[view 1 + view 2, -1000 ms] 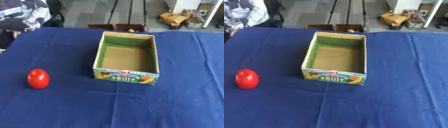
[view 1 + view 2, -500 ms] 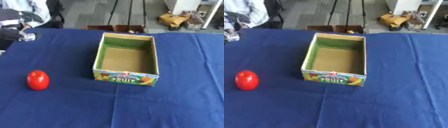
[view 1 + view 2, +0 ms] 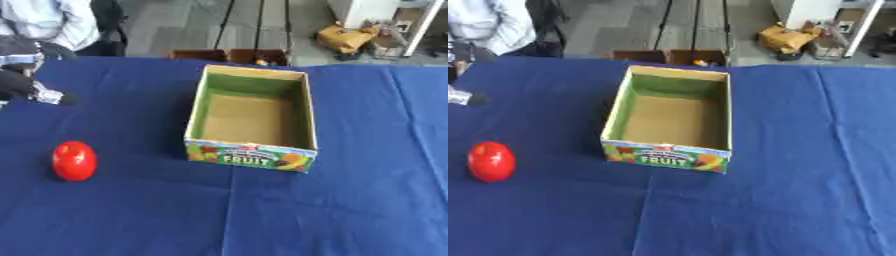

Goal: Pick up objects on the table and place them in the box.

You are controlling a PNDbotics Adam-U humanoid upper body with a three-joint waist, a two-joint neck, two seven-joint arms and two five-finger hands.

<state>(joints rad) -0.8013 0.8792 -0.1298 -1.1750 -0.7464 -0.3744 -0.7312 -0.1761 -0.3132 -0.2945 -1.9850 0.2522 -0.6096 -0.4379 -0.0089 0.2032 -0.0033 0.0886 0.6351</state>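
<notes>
Left eye view: blue-clothed table [image 3: 367,200] carries an empty cardboard fruit box [image 3: 300,120] mid-table toward the far edge, open side up, ready for drops. Red tomato-like fruit [image 3: 73,160] stands near the left edge, well apart from the box, untouched. Left hand [image 3: 19,82] enters at the left edge beyond the fruit, likely staging a reach; finger state unreadable. Right hand not visible.

- The table cloth [image 3: 122,210] is dark blue.
- The box [image 3: 252,152] is green and brown inside, with bright fruit pictures on its front.
- The round object [image 3: 73,160] is shiny red.
</notes>
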